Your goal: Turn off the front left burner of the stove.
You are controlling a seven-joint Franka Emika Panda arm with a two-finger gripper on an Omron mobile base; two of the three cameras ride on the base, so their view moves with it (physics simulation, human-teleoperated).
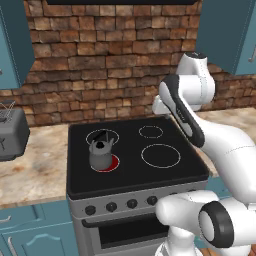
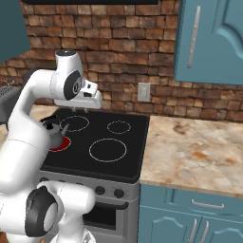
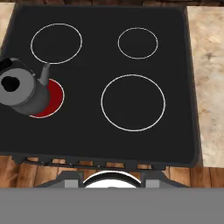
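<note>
While the arm (image 1: 200, 130) rose at the right of the left base view, the stove (image 1: 135, 187) filled the lower centre. Its front left burner (image 3: 51, 98) glowed red at the left of the hand view, with a kettle (image 3: 22, 92) on it. The knobs (image 1: 111, 206) ran below the glass. The gripper (image 2: 81, 110), above the top, was open and held nothing.

Our arm rises from the base, bends at a dark-jointed elbow and folds back on itself, so the wrist sits high and the hand points straight down. In the right base view our gripper (image 2: 85, 110) hangs below the flat white hand, its short fingers barely showing under it. The jaws are open and we hold nothing between them. The forearm runs level, and the hand touches nothing.
</note>
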